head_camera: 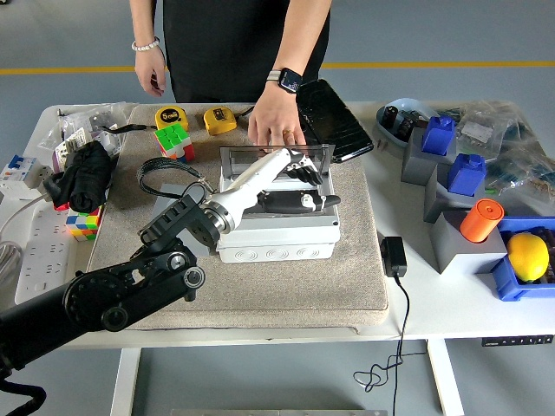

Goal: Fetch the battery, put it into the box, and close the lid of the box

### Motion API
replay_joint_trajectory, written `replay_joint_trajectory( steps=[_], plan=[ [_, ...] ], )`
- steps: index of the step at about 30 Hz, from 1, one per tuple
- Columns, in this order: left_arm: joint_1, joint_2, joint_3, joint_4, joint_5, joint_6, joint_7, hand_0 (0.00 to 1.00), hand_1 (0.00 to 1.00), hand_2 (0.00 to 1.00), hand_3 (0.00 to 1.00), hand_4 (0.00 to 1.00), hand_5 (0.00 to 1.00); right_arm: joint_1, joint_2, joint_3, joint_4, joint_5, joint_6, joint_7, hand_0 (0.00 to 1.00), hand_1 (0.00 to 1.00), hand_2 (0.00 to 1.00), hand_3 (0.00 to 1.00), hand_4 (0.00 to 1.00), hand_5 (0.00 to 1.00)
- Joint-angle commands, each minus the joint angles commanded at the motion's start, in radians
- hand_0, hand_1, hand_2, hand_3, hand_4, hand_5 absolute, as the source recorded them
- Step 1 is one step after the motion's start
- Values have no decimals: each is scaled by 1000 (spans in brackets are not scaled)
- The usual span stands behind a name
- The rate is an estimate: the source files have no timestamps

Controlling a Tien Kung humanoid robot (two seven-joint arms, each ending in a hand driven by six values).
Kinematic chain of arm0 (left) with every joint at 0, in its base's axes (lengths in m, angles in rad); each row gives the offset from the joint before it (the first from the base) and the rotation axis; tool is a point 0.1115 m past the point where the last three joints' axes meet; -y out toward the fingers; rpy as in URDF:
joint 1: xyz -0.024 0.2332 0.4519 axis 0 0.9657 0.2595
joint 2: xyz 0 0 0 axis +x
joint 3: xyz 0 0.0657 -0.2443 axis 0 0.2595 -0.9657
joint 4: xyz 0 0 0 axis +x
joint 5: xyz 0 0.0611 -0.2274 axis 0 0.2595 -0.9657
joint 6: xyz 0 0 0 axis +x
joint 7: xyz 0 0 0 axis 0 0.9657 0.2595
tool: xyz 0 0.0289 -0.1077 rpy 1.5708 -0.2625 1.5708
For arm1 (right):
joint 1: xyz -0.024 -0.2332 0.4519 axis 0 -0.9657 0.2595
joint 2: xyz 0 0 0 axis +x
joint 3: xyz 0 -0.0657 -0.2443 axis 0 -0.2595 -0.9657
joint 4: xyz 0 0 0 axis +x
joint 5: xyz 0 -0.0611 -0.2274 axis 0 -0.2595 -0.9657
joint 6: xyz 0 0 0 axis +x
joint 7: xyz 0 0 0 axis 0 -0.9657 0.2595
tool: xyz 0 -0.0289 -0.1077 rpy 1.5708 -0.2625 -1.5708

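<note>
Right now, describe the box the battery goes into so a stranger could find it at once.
Start at the tan mat covering the middle of the white table. The box sits at its centre, under the robot's left hand, with its clear lid raised at the back, where a person's hand rests. It is the only pale grey box with round knockouts along its front.
</note>
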Motion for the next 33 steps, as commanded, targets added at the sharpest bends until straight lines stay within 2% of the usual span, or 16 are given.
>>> replay_joint_trajectory(
  steps=[3, 4, 7, 9, 10, 15, 16, 19, 24, 27, 28, 33],
  plan=[
    [1, 13, -37, -59, -19, 3, -9, 573, 593, 558, 497, 995, 580, 0, -1, -1, -1, 0, 0, 0, 711, 670, 675, 631, 993, 569],
    [0, 15, -45, -71, -23, 6, -14, 453, 544, 538, 488, 988, 567, 0, -1, 0, -1, 0, 0, 0, 711, 670, 675, 631, 992, 569],
    [-4, 16, -73, -92, -29, 31, -43, 453, 544, 538, 488, 988, 567, 1, 0, 2, 0, 0, 0, 0, 711, 670, 675, 631, 992, 569],
    [-9, 12, -88, -81, -11, 44, -54, 453, 544, 538, 488, 988, 567, 1, 0, 1, -1, 1, 0, 0, 711, 670, 675, 631, 992, 569],
    [-14, 8, -97, -66, 3, 46, -51, 721, 677, 628, 572, 984, 562, 2, 1, 2, 0, 1, 0, 0, 713, 670, 675, 631, 992, 569],
    [-34, -2, -122, -9, 41, 58, -59, 721, 677, 628, 572, 984, 562, 2, 0, 2, 0, 1, 0, 0, 713, 670, 675, 631, 992, 569],
    [-42, -6, -124, 9, 55, 59, -53, 737, 712, 661, 602, 984, 560, 1, 0, 0, -1, 2, 0, 0, 714, 671, 675, 631, 992, 569],
    [-55, -13, -121, 49, 83, 46, -26, 737, 712, 661, 602, 984, 560, 1, 1, -2, -2, 4, 1, -1, 714, 671, 675, 631, 992, 569],
    [-56, -14, -100, 85, 132, -6, 44, 710, 697, 654, 604, 984, 562, 2, 1, 0, 0, 3, 1, 0, 713, 671, 675, 631, 992, 568],
    [-47, -5, -95, 55, 155, -52, 98, 710, 697, 654, 604, 984, 562, 2, 0, 2, 0, 2, 1, -1, 713, 671, 675, 631, 992, 568],
    [-45, -1, -95, 42, 160, -62, 110, 654, 645, 613, 576, 987, 569, 2, 0, 2, 0, 2, 1, -1, 711, 671, 675, 632, 992, 568],
    [-29, 20, -99, -38, 174, -107, 165, 654, 645, 613, 576, 987, 569, 0, 0, 4, -2, 2, 0, -1, 711, 671, 675, 632, 992, 568]
  ],
)
